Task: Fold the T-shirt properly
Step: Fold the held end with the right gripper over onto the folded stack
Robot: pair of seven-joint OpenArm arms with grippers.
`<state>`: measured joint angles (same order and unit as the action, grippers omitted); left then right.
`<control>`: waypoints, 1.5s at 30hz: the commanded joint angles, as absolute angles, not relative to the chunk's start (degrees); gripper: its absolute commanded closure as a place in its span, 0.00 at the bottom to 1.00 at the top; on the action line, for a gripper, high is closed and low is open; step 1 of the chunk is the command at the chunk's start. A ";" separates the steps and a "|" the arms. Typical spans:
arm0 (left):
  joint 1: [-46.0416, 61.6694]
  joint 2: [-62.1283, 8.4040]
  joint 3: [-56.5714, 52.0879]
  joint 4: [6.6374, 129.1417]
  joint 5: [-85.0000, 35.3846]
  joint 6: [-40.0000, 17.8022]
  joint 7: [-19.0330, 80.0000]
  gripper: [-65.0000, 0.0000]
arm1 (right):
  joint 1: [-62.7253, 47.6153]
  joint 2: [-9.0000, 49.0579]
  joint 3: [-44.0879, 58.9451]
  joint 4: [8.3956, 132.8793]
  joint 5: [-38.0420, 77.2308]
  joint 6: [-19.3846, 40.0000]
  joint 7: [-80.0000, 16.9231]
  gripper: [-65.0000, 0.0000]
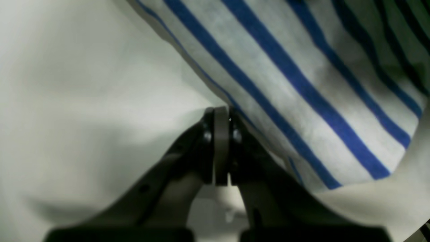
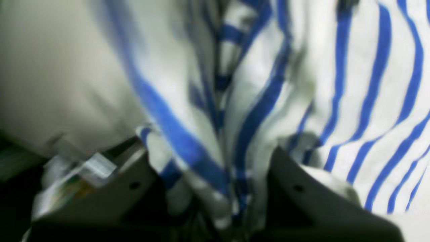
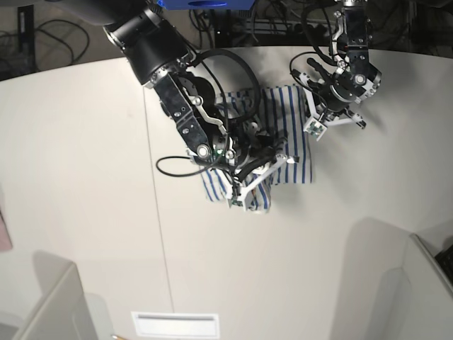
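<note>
The right gripper [image 2: 215, 188] pinches a bunched fold of the T-shirt [image 2: 352, 101]; the left gripper [image 1: 221, 114] has jaws pressed together on nothing, beside the shirt's edge. All three views show the T-shirt [image 3: 290, 142], bunched and only partly folded over the white table [image 3: 85, 177].

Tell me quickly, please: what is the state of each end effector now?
Left end effector: closed, holding nothing, beside the T-shirt.
Right end effector: closed on a bunch of the T-shirt.

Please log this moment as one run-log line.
T-shirt: bunched on table | right hand: shut on T-shirt | left hand: shut, empty, beside shirt edge | fold: unfinished
</note>
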<state>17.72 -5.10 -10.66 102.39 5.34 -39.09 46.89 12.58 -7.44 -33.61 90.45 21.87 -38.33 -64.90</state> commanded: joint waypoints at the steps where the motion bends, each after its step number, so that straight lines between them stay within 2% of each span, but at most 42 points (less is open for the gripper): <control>1: 18.68 -5.14 -10.59 102.46 6.02 -40.00 49.45 1.00 | 13.76 -8.04 -33.54 90.51 22.11 -38.73 -63.25 1.00; 8: 20.26 -5.14 -10.59 104.48 6.02 -40.00 49.45 1.00 | 13.58 -8.22 -34.42 88.92 22.37 -40.00 -61.23 1.00; 13: 20.44 -5.85 -10.59 104.84 6.02 -40.00 49.45 1.00 | 14.55 -8.22 -36.00 88.75 29.05 -40.00 -60.97 1.00; 18: 20.53 -6.02 -11.12 105.01 5.93 -40.00 49.45 1.00 | 14.99 -8.22 -36.00 87.08 30.11 -40.00 -58.77 1.00; 24: 23.34 -6.20 -20.09 110.20 5.05 -40.00 49.45 1.00 | 14.64 -8.22 -36.00 86.99 30.64 -40.00 -58.33 1.00; 27: 23.87 -6.37 -26.07 111.96 1.71 -40.00 49.54 1.00 | 14.99 -8.31 -36.09 87.16 35.03 -40.00 -58.15 1.00; 29: 24.22 -7.16 -31.34 111.87 -2.15 -40.00 51.03 1.00 | 15.25 -8.31 -36.09 87.16 36.53 -40.00 -58.15 0.77; 31: 23.87 -8.13 -36.09 111.69 -6.29 -40.00 53.93 1.00 | 15.25 -8.31 -36.18 87.34 36.79 -40.00 -58.15 0.59; 32: 23.87 -8.84 -38.64 111.69 -8.48 -40.00 55.43 1.00 | 15.25 -8.31 -36.88 87.34 36.88 -40.00 -58.15 0.54; 34: 23.78 -9.63 -42.51 111.60 -11.56 -40.00 56.75 1.00 | 15.60 -8.31 -38.37 87.34 36.88 -40.00 -57.80 0.51; 39: 23.87 -11.12 -48.92 111.60 -14.20 -40.00 56.75 1.00 | 16.13 -8.31 -43.03 87.34 37.05 -40.00 -55.78 0.51; 45: 24.04 -11.47 -50.51 110.46 -14.20 -40.00 56.75 1.00 | 17.19 -8.48 -46.90 88.92 37.23 -40.00 -55.69 0.50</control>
<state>23.86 -10.61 -50.15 109.60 -13.80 -39.92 57.47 15.84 -7.42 -47.05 87.44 36.23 -40.10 -56.14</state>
